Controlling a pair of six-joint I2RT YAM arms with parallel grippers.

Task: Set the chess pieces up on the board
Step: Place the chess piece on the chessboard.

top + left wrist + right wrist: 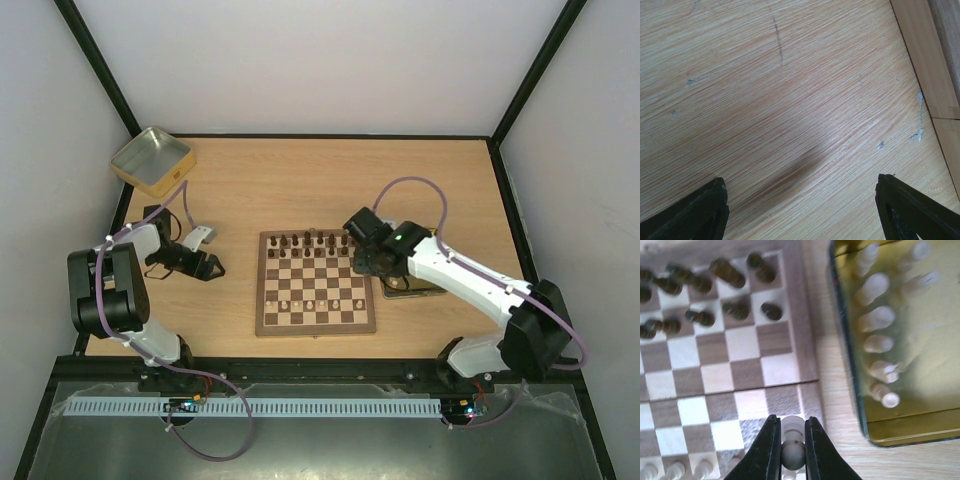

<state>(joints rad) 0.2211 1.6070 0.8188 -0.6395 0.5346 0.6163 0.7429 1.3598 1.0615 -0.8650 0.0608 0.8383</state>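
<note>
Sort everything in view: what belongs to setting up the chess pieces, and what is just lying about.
Job:
- board
- white piece, pinched in right gripper
- spare white pieces in the tin by the board
- placed white pieces
- dark pieces, set on the board

Lying about:
- corner tin
- left gripper, open, holding nothing

No readable text, label, number or sign shows anywhere in these views.

From my right gripper [791, 422], the board [742, 342] squares just ahead lie bare and passable. Dark chessmen [735, 307] crowd farther ahead and left, cream pawns [675, 470] stand close at its left, and the gold tin [842, 340] blocks its right.
</note>
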